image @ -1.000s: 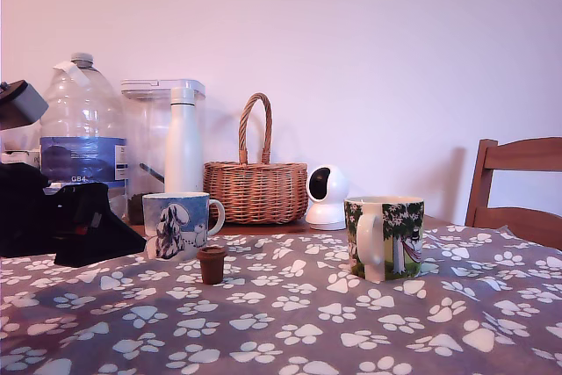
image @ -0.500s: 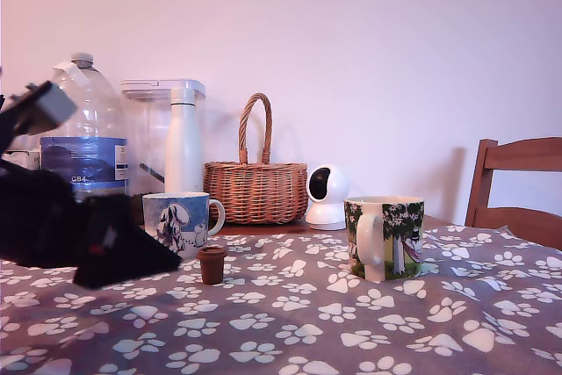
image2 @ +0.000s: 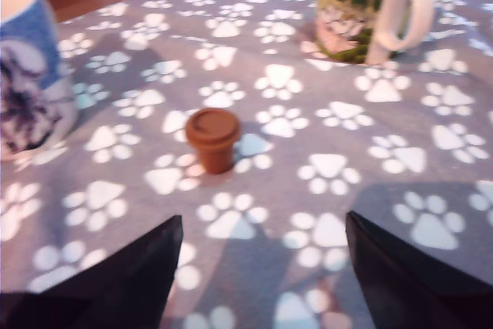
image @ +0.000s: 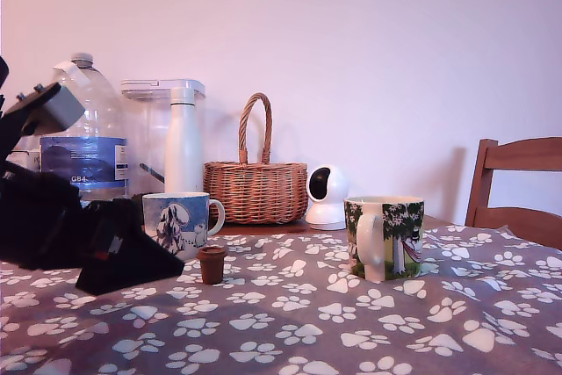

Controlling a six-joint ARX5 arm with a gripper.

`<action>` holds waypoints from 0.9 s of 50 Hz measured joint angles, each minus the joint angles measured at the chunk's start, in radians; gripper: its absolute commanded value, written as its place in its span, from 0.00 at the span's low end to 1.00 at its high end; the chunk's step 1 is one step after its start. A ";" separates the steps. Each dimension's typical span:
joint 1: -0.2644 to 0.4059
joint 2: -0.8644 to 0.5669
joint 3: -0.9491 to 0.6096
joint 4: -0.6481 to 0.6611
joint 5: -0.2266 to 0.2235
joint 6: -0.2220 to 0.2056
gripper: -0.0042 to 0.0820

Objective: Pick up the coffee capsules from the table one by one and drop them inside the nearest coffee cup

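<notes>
Approach step now: fingers (image2: 262,283) spread wide and empty near the capsule (image2: 212,139) beside the blue cup (image: 176,224), needing to straddle it next.

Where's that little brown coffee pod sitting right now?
In the exterior view, the coffee capsule stands upright on the paw-print tablecloth, just in front and slightly right of the blue-and-white mug, well left of the green tree-patterned mug.

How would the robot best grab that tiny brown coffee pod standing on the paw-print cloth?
Probably by the tapered sides just under the wider rim of the small dark-brown plastic capsule, coming down from above with the open gripper either side of it. The capsule stands upright, apart from both mugs, and the rim would help keep it from slipping.
</notes>
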 measured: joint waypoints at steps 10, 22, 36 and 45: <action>-0.018 0.040 0.041 0.000 -0.001 -0.005 0.75; -0.020 0.113 0.089 -0.003 -0.009 -0.005 0.75; -0.020 0.150 0.150 -0.016 -0.025 -0.005 0.75; -0.023 0.212 0.213 -0.024 -0.031 -0.011 0.75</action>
